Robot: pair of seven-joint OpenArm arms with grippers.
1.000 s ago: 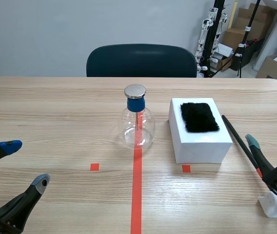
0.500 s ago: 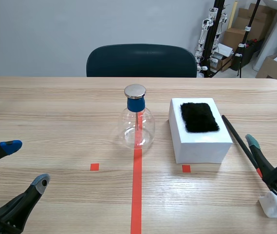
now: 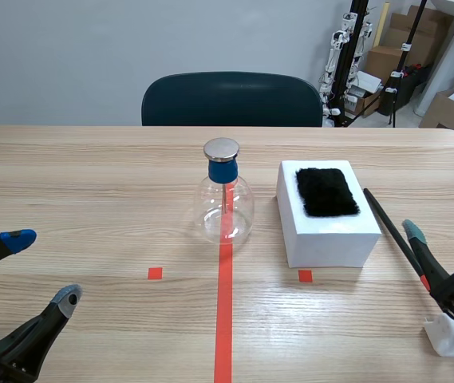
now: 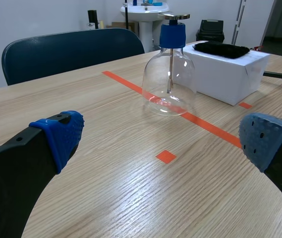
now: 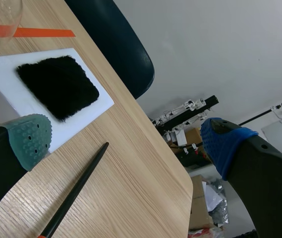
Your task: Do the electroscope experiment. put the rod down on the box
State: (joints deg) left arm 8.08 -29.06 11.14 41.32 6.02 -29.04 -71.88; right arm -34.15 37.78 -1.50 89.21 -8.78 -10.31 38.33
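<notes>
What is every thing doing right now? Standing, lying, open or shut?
electroscope flask: standing upright, blue stopper in.
white box: sitting flat, fur on top.
black fur: lying flat on the white box.
rod: lying beside the white box, not on it, not held.
left gripper: fingers open, empty.
right gripper: fingers open, empty, the rod between them.

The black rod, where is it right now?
In the scene view the black rod lies on the table at the right, beside the white box, not on it, under the open right gripper.
</notes>
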